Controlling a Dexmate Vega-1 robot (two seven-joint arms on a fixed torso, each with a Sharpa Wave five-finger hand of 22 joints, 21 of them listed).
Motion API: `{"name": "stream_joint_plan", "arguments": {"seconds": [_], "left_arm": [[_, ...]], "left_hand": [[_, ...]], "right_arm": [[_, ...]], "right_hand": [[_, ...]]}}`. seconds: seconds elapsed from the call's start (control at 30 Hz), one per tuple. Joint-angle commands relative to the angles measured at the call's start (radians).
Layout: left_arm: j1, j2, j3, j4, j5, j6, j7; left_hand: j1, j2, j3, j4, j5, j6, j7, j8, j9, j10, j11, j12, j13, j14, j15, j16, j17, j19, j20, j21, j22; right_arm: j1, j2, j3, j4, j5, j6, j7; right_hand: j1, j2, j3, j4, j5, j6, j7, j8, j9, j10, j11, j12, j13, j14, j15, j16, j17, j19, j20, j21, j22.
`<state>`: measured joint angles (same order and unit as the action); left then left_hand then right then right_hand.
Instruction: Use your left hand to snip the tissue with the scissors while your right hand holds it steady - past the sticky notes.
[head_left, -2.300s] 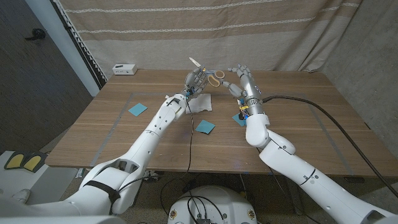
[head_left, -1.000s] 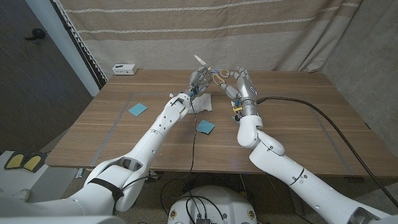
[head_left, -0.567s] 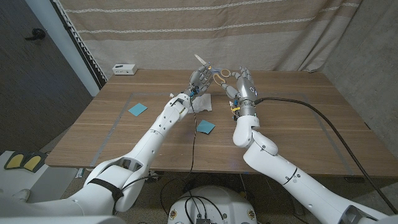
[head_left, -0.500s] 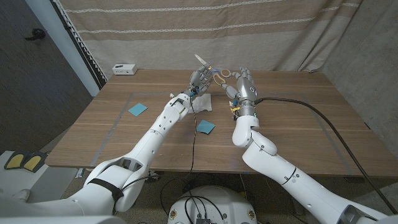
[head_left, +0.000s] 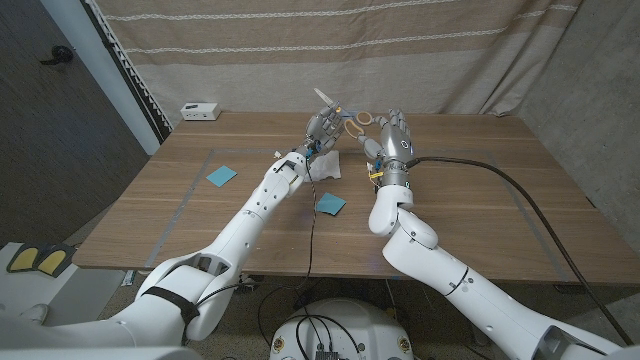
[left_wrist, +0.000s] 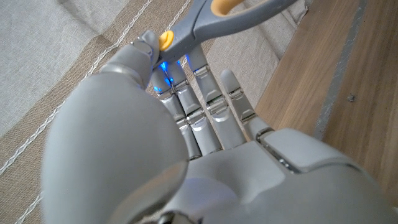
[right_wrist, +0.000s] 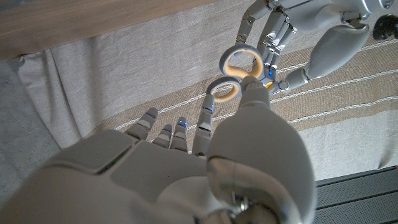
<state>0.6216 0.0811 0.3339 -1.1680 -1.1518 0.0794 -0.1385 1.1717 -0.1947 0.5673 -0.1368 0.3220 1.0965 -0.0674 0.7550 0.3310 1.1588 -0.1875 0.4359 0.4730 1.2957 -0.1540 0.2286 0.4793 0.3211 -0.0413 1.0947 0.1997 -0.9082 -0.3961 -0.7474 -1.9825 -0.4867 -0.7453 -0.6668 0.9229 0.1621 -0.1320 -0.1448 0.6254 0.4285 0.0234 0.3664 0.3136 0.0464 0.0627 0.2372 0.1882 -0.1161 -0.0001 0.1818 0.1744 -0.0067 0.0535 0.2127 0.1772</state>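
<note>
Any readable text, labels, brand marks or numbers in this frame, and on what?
None can be read.
The white box at the table's far left edge: any marking is too small to tell.
The blue sticky notes look blank.
The scissors in the left hand show no print.

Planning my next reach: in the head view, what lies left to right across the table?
White box → blue sticky note → left hand holding the scissors → right hand.
</note>
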Motion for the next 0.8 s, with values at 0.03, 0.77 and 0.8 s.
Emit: {"name": "stream_joint_plan", "arguments": {"seconds": [0.03,0.77,0.8], "left_arm": [[0.006,-0.001,0.007,0.002,0.017,-0.03,-0.041],[0.001,-0.004,0.007,0.015,0.014,-0.017,-0.043],[0.001,-0.004,0.007,0.015,0.014,-0.016,-0.043]], "left_hand": [[0.032,0.043,0.005,0.006,0.007,0.003,-0.009,0.007,0.043,0.004,-0.011,0.005,0.003,0.086,-0.084,0.003,0.005,-0.004,-0.117,-0.003,0.003],[0.033,0.043,0.005,0.007,0.008,0.002,-0.007,0.011,0.05,0.004,-0.013,0.01,0.004,0.088,-0.084,0.004,0.005,-0.007,-0.119,0.002,0.006],[0.033,0.043,0.004,0.007,0.008,0.003,-0.006,0.012,0.05,0.004,-0.013,0.011,0.005,0.088,-0.084,0.004,0.005,-0.006,-0.119,0.003,0.006]], "right_arm": [[0.005,0.012,0.007,0.015,0.035,0.017,-0.018],[-0.023,0.01,0.041,0.017,0.089,0.112,-0.074],[-0.023,0.01,0.041,0.017,0.089,0.113,-0.073]], "right_hand": [[0.006,0.002,0.002,0.007,0.003,0.008,-0.004,0.005,0.008,-0.002,0.003,0.002,0.002,-0.003,-0.005,0.001,0.005,-0.002,-0.007,-0.006,0.001],[0.005,-0.001,-0.008,0.029,-0.023,0.089,-0.058,0.047,0.034,0.045,-0.027,0.015,0.002,0.022,-0.021,0.006,0.006,0.011,-0.014,-0.01,0.001],[0.008,0.0,-0.007,0.028,-0.024,0.078,-0.061,0.044,0.036,0.045,-0.033,0.014,0.002,0.023,-0.022,0.006,0.006,0.011,-0.015,-0.011,0.001]]}}
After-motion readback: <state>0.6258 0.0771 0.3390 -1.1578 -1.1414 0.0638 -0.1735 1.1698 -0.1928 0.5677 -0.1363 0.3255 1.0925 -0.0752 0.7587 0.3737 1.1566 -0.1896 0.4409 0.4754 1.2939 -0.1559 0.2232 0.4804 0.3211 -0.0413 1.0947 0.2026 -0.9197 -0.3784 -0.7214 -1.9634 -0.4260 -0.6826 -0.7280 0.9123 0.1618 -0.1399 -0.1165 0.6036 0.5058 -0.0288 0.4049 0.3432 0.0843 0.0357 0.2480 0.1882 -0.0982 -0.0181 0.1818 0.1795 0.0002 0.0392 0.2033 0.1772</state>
